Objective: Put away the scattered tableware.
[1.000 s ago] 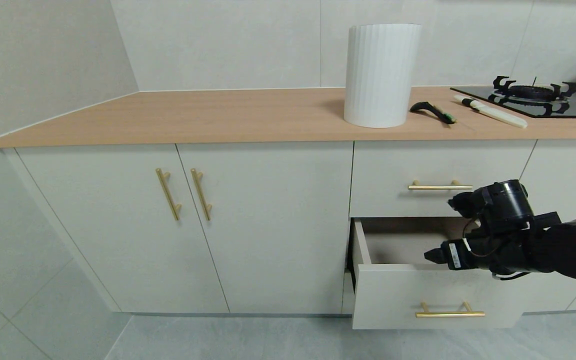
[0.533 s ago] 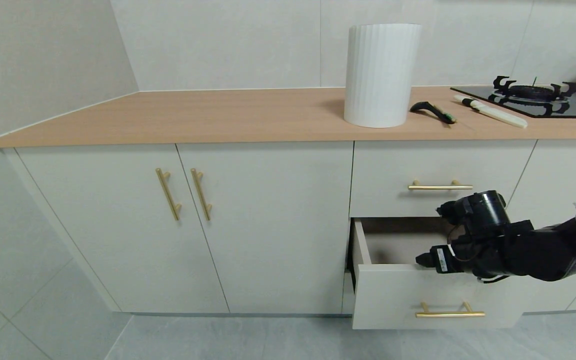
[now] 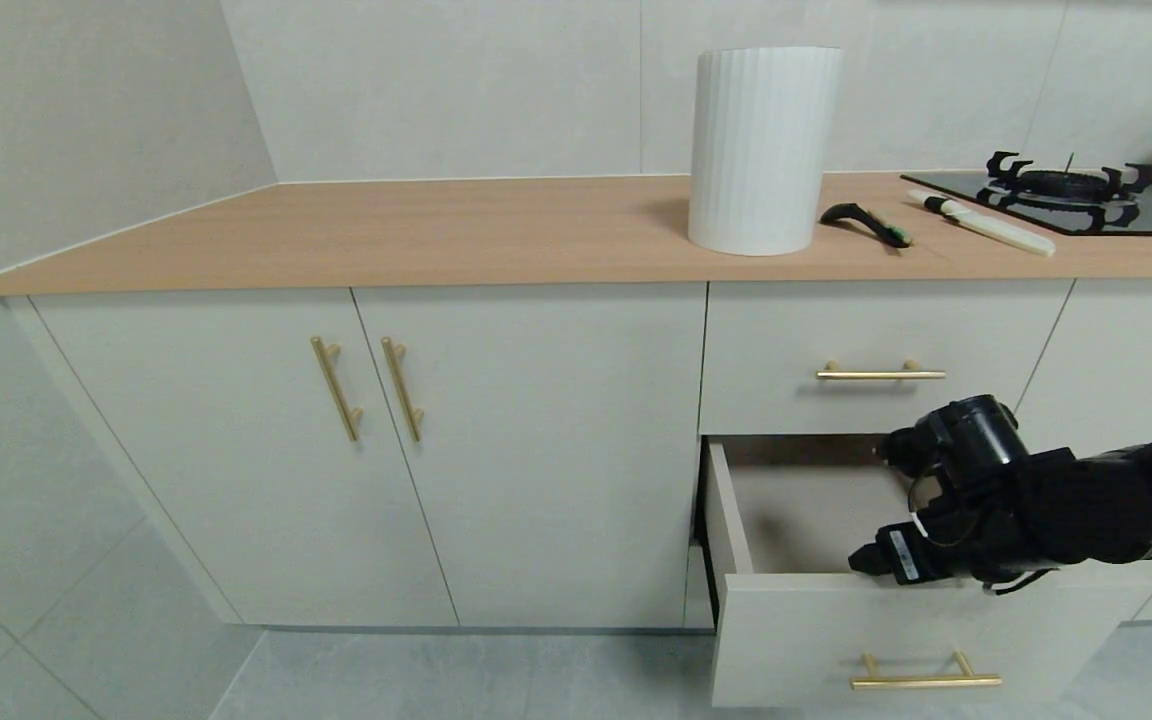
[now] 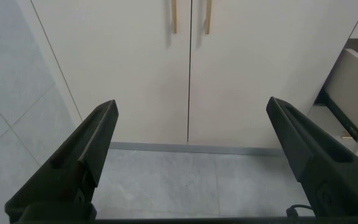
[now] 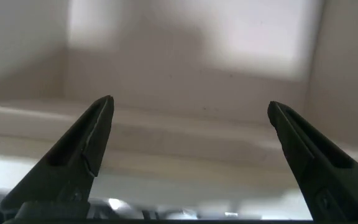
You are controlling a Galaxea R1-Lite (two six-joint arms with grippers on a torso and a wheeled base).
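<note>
Right gripper (image 3: 864, 562) is hanging at the top edge of the lower drawer's (image 3: 816, 625) front panel, with its fingers spread wide and gripping nothing (contact with the panel: can't tell). The right wrist view is looking over that edge into the drawer box. The drawer is standing pulled out, its brass handle (image 3: 924, 681) facing the room, and the upper drawer (image 3: 796, 335) above it is sitting shut. Left gripper (image 4: 191, 115) is hanging in front of the double doors (image 4: 191, 68), well above the floor (image 4: 166, 180). Its jaws are wide apart and holding nothing, and the pulled-out drawer is showing off to one side. The tableware is lying up on the counter (image 3: 386, 230), well apart from both grippers. A black tool (image 3: 866, 220) is sitting just beside the white ribbed canister (image 3: 761, 150). A knife (image 3: 984, 223) is lying between that tool and the hob (image 3: 1066, 190), with one end reaching the hob's edge.
</note>
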